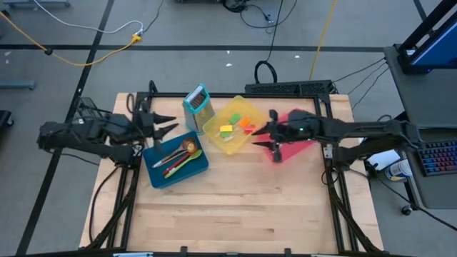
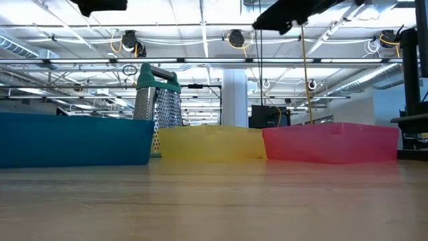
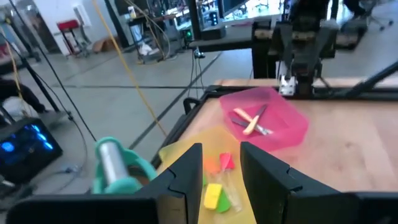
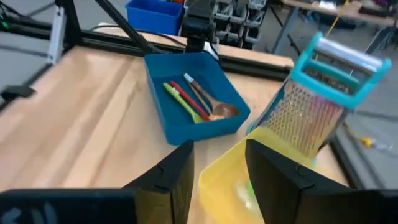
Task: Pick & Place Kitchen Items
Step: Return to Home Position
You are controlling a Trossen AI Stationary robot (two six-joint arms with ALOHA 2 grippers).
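Note:
Red, green, wooden and metal spoons (image 4: 196,99) lie in the blue bin (image 1: 175,160). Mini spatulas with green, orange and yellow heads (image 1: 235,126) lie in the yellow bin (image 1: 230,123). Cream-handled knives (image 3: 251,121) lie in the red bin (image 3: 273,121). My left gripper (image 1: 173,123) hangs open above the blue bin's far left corner, pointing toward the table's right; nothing is between its fingers (image 3: 186,180). My right gripper (image 1: 258,137) hangs open over the gap between the yellow and red bins, pointing left, also with nothing between its fingers (image 4: 174,177).
A teal-framed box grater (image 1: 198,103) stands upright at the far side between the blue and yellow bins. The three bins sit in a row across the far half of the wooden table (image 1: 243,214); its near half is bare wood. Both arms hang well above the bins (image 2: 210,144).

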